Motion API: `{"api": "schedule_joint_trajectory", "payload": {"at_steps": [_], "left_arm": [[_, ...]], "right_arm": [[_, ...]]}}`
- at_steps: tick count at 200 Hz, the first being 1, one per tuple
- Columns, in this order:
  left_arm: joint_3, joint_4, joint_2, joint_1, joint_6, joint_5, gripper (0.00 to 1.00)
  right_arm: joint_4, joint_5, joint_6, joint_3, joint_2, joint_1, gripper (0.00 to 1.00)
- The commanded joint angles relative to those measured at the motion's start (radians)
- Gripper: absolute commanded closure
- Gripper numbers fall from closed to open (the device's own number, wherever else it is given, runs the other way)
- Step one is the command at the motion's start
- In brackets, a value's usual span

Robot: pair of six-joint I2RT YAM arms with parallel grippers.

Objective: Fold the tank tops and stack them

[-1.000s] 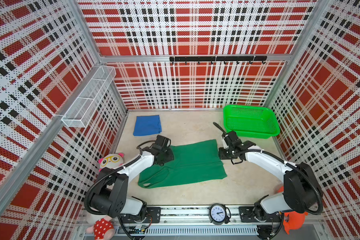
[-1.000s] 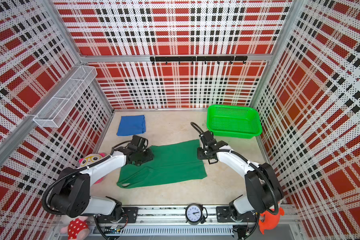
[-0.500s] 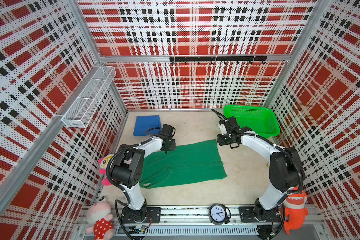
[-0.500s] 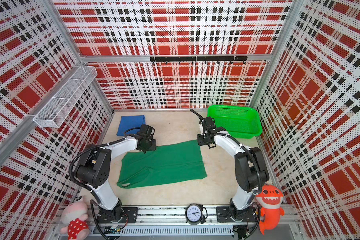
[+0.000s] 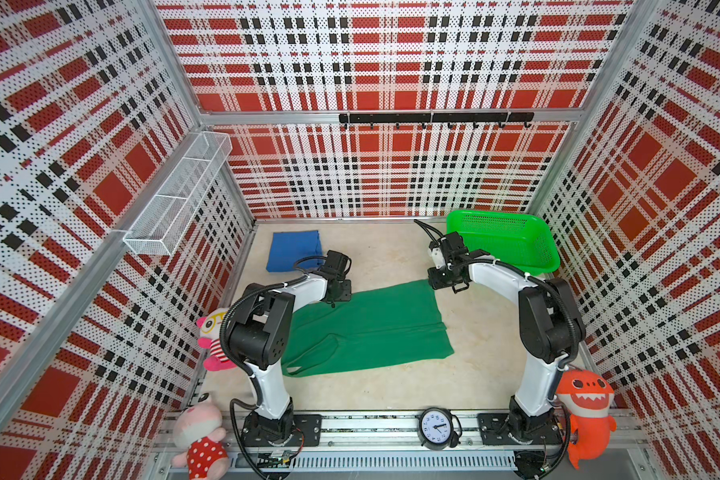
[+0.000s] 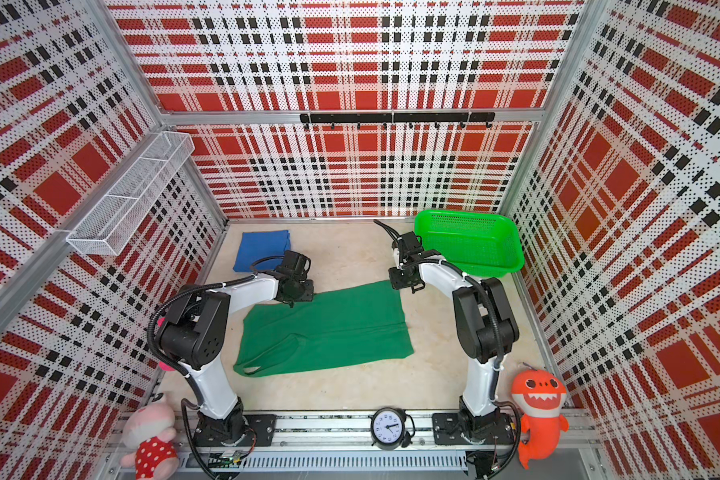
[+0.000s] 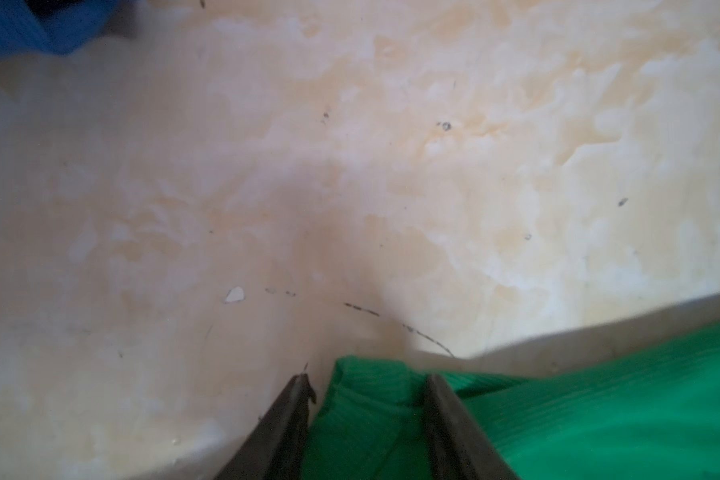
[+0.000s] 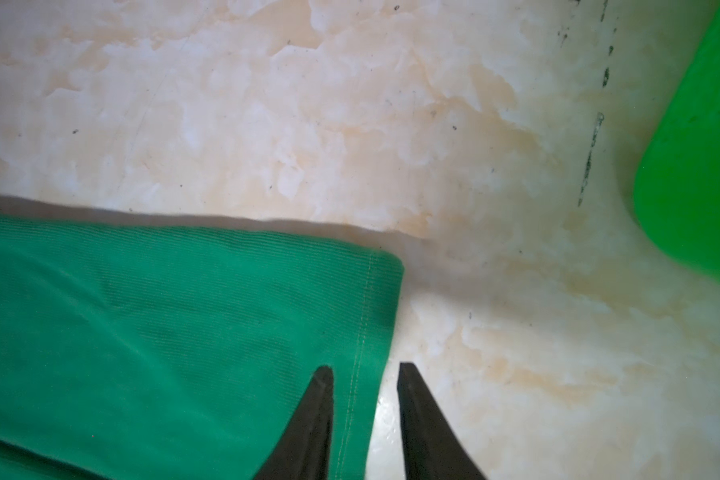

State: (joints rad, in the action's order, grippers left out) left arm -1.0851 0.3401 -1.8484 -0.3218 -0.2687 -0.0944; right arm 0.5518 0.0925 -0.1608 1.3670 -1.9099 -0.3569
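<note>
**Dark green top spread flat, a gripper at each far corner**

The dark green tank top (image 5: 366, 328) (image 6: 325, 328) lies spread on the table (image 5: 391, 257). It sits left of the green basket (image 5: 495, 215) (image 6: 466, 214) and nearer the arm bases, not touching it. The strap loop is at the corner farthest from the basket.

The blue tank top (image 5: 294, 250) (image 6: 262, 249) is folded. It lies well left of the basket, level with it along the back wall.

The right gripper (image 5: 447, 284) (image 8: 364, 368) is at the cloth corner nearest the basket, just off the basket's near-left corner. Its jaws are apart. One finger (image 8: 321, 407) is over the cloth, and the hem and bare table show in the gap.

The left gripper (image 5: 336, 297) (image 7: 366, 380) is at the other far corner, well left of the basket and just beside the blue top. Its fingers (image 7: 292, 415) are apart and the green corner is bunched between them. I can't tell whether it is pinched.

The basket edge (image 8: 699, 166) shows blurred in the right wrist view. A blue scrap (image 7: 13, 25) shows in the left wrist view.
</note>
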Motion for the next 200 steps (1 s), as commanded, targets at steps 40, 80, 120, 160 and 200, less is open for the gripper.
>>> {"api": "schedule_joint_trajectory", "payload": {"at_steps": [40, 80, 120, 160, 200], "left_arm": [[0.016, -0.030, -0.056, 0.017, -0.033, 0.007, 0.58], [0.010, -0.031, -0.058, 0.020, -0.036, 0.007, 0.73], [-0.030, -0.017, -0.059, 0.014, -0.021, 0.004, 0.85], [-0.072, 0.005, -0.046, -0.008, 0.011, -0.018, 0.92], [-0.092, 0.025, -0.049, -0.010, 0.011, -0.023, 0.77]], "right_arm": [[-0.047, -0.036, 0.027, 0.076, -0.129, 0.006, 0.64], [-0.065, -0.017, 0.035, 0.106, -0.188, 0.007, 0.68], [-0.080, -0.014, 0.062, 0.127, -0.204, 0.007, 0.84], [-0.074, -0.043, 0.111, 0.125, -0.167, 0.006, 0.98], [-0.066, -0.037, 0.137, 0.128, -0.130, 0.006, 0.73]]}}
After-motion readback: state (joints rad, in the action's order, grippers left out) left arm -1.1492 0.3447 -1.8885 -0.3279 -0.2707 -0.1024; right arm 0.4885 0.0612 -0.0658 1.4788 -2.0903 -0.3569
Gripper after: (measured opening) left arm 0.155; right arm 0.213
